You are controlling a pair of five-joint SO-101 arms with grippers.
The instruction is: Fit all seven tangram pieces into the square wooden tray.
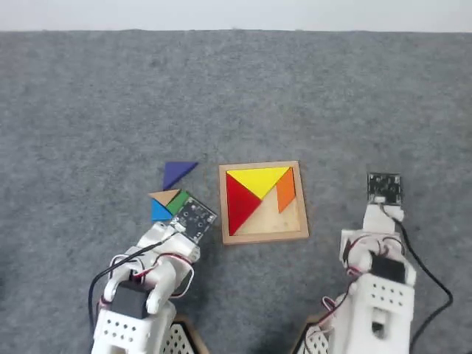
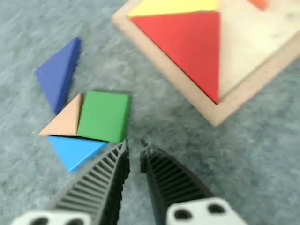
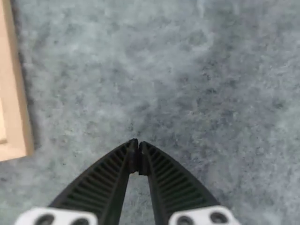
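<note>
The square wooden tray holds a yellow triangle, a red triangle and an orange piece. Left of it on the carpet lie a dark blue triangle, a tan triangle, a green square and a light blue triangle, the last three touching. My left gripper hovers just beside the green square, its fingers a narrow gap apart and holding nothing. My right gripper is shut and empty over bare carpet, right of the tray's rim.
Grey carpet covers the whole table, with open room behind the tray and on both far sides. Bare wood shows in the tray's near right part. Both arm bases stand at the near edge.
</note>
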